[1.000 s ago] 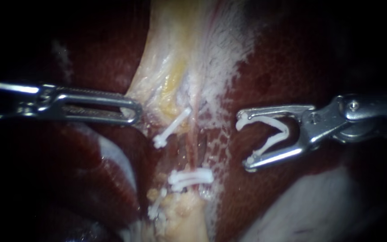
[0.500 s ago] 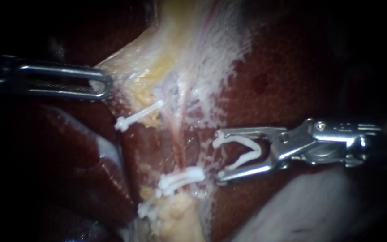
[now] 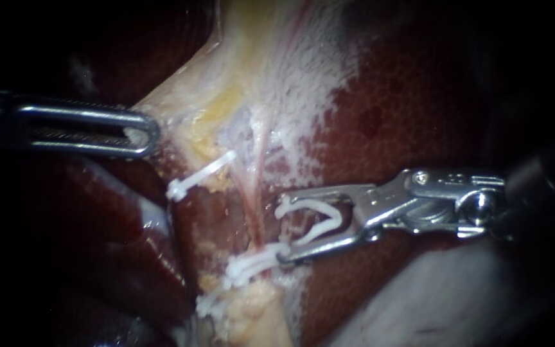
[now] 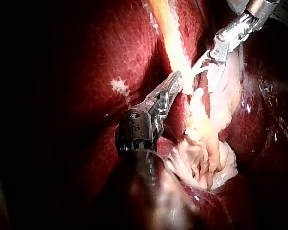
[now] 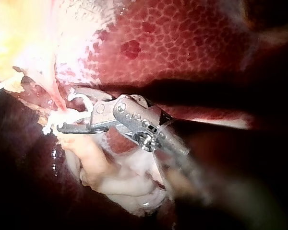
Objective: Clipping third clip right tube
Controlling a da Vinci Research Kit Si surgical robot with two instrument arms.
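Note:
My right instrument (image 3: 282, 229) comes in from the right, its jaws wide apart with an open white clip (image 3: 313, 222) seated between them and touching both. The clip's mouth sits just right of the thin pink right tube (image 3: 255, 202); the lower jaw tip rests beside a closed white clip (image 3: 255, 262) on that tube. In the right wrist view the same jaws (image 5: 65, 111) reach the tube. My left instrument (image 3: 141, 133) is shut on pale tissue (image 3: 181, 106), stretching it leftward, as the left wrist view (image 4: 175, 84) also shows. Another white clip (image 3: 200, 175) lies across the left tube.
Dark red liver (image 3: 419, 96) surrounds the field. A third closed clip (image 3: 210, 302) sits low beside yellowish fatty tissue (image 3: 258, 308). A pale glistening surface (image 3: 444, 302) lies under the right instrument's shaft.
My right instrument has moved left and down with the open clip, up to the right tube. My left instrument has pulled the pale tissue further left and now holds steady.

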